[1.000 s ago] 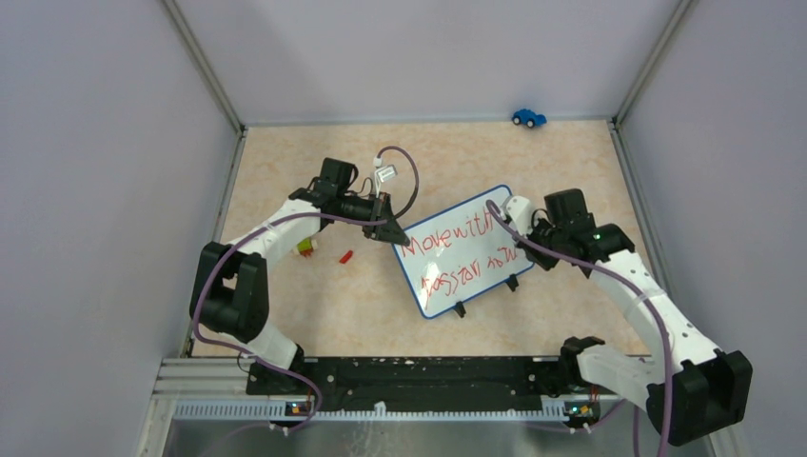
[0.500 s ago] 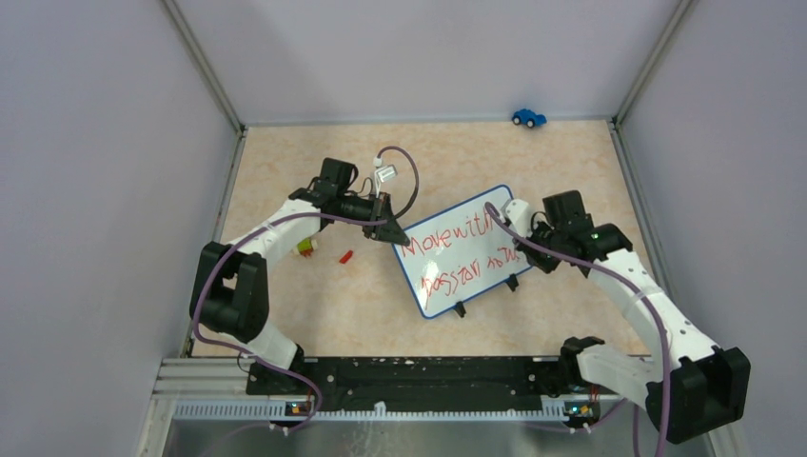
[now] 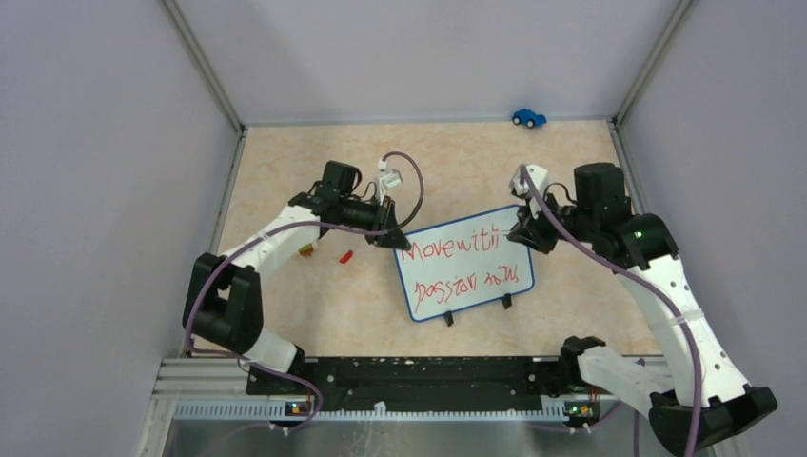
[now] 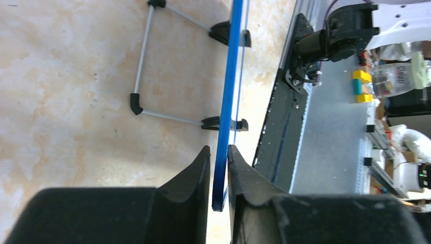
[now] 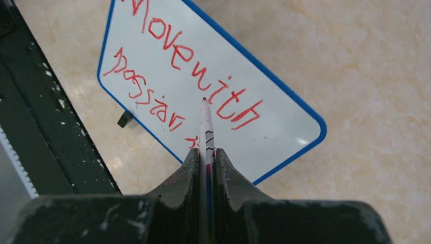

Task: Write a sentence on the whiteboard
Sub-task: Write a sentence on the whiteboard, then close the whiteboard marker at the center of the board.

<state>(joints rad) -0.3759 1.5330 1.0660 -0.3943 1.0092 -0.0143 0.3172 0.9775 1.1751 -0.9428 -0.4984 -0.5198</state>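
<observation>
The whiteboard [image 3: 459,265], white with a blue rim and black clip feet, stands mid-table. The sentence [image 3: 449,248] is on it in red, "Move with" above a scrawled second line. My left gripper [image 3: 392,238] is opening slightly around the board's upper left corner. In the left wrist view the blue rim [image 4: 228,76] runs edge-on between the jaws [image 4: 218,152]. My right gripper [image 3: 521,233] is by the board's upper right corner, shut on a white marker [image 5: 206,127]. The marker's red tip points at the word "with" [image 5: 234,104] on the whiteboard [image 5: 284,122].
A red marker cap [image 3: 346,255] and a small yellow-green object [image 3: 306,250] lie left of the board. A blue toy car [image 3: 528,117] sits at the far wall. Grey walls close in three sides. A black rail [image 3: 409,371] runs along the near edge.
The board has turned to sit more level, and its left corner stayed at my left gripper. My right arm has risen and pulled back toward the board's upper right corner with the marker.
</observation>
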